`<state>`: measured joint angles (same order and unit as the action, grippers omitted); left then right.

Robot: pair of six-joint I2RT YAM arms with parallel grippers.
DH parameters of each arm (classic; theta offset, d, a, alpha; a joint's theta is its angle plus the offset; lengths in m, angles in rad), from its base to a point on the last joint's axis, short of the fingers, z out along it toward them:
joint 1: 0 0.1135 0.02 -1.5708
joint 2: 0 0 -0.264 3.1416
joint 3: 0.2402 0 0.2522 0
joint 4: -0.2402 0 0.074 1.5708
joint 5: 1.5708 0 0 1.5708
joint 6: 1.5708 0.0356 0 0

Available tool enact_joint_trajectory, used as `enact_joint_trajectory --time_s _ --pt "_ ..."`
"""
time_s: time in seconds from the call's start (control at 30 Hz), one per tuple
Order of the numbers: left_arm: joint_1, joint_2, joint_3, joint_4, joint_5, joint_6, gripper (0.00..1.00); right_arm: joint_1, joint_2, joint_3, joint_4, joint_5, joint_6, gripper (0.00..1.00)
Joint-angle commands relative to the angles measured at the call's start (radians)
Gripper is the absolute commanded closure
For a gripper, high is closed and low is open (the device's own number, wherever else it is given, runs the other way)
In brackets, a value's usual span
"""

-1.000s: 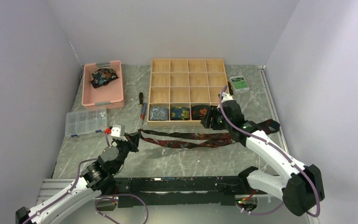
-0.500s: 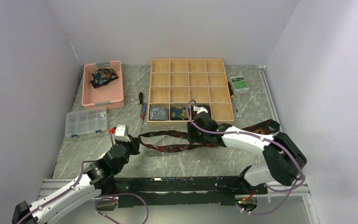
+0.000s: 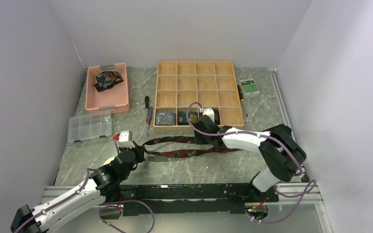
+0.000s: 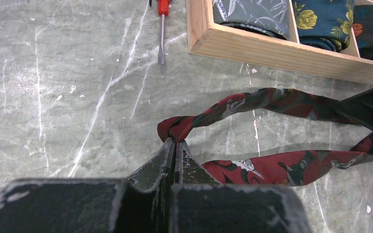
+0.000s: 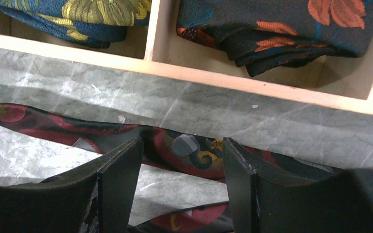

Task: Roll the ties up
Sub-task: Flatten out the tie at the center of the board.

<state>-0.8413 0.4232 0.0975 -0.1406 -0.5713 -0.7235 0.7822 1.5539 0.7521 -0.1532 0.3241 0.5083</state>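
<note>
Slippage looked like the main risk. The left tool point(image 4: 176, 144) was clamped shut on the bunched fold of the red patterned tie point(image 4: 277, 99). That tie lay on the tabletop point(image 4: 68, 87) in two strands running rightwards, just in front of the wooden box point(image 4: 272, 51). The right tool point(image 5: 182, 148) was open, its fingers apart with the upper strand crossing beneath the gap. Whether the fingertips touched the cloth I could not tell. Three rolled ties point(image 4: 323, 19) already sat in the box's front row, and another tie point(image 3: 109, 79) lay loose in the pink tray point(image 3: 108, 103), so the job seemed partway done.

If the right tool closed where it stood, it would likely catch one strand only, and the roll would come out lopsided. The pinch on the left held only a small nub of cloth, so any tug from the right might pull it free. The right tool was also close to the box's front wall, where a careless move could knock and shift the box. The strands showed twists, which could make a lumpy roll.
</note>
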Motion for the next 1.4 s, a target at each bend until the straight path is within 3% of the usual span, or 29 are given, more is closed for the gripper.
enact_joint_trajectory --time_s 0.0,0.1,0.2,0.33,0.4,0.63,0.73,0.8,0.9,1.17,1.37 --pt "-0.004 -0.015 0.035 0.003 -0.033 -0.018 0.97 0.001 0.008 0.012 0.05 0.042 -0.029 0.34" --pt "-0.003 -0.036 0.029 0.012 -0.011 0.004 0.97 0.003 0.021 0.036 0.016 0.02 -0.026 0.37" --pt "-0.003 -0.083 0.01 0.029 0.027 0.032 0.97 0.023 -0.096 -0.014 0.029 -0.04 -0.027 0.41" --pt "-0.003 -0.169 -0.007 0.041 0.084 0.083 0.96 0.069 -0.198 -0.077 0.0 -0.177 -0.046 0.51" --pt "-0.004 -0.207 -0.01 0.049 0.135 0.124 0.9 0.096 -0.214 -0.112 -0.026 -0.185 -0.041 0.57" --pt "-0.004 -0.274 -0.005 0.117 0.294 0.21 0.56 0.186 -0.277 -0.222 -0.033 -0.177 0.03 0.71" --pt "-0.004 -0.267 0.028 0.131 0.323 0.219 0.3 0.223 -0.268 -0.219 -0.053 -0.174 0.057 0.77" --pt "-0.004 -0.247 0.059 0.125 0.329 0.229 0.21 0.246 -0.264 -0.219 -0.067 -0.168 0.083 0.8" --pt "-0.004 -0.212 0.107 0.088 0.312 0.23 0.21 0.275 -0.229 -0.227 -0.089 -0.169 0.138 0.78" --pt "-0.004 -0.082 0.141 -0.021 0.279 0.111 0.28 0.389 -0.144 -0.185 -0.163 -0.132 0.225 0.62" --pt "-0.004 0.075 0.227 -0.14 0.206 0.044 0.31 0.371 -0.316 -0.166 -0.238 0.027 0.291 0.43"
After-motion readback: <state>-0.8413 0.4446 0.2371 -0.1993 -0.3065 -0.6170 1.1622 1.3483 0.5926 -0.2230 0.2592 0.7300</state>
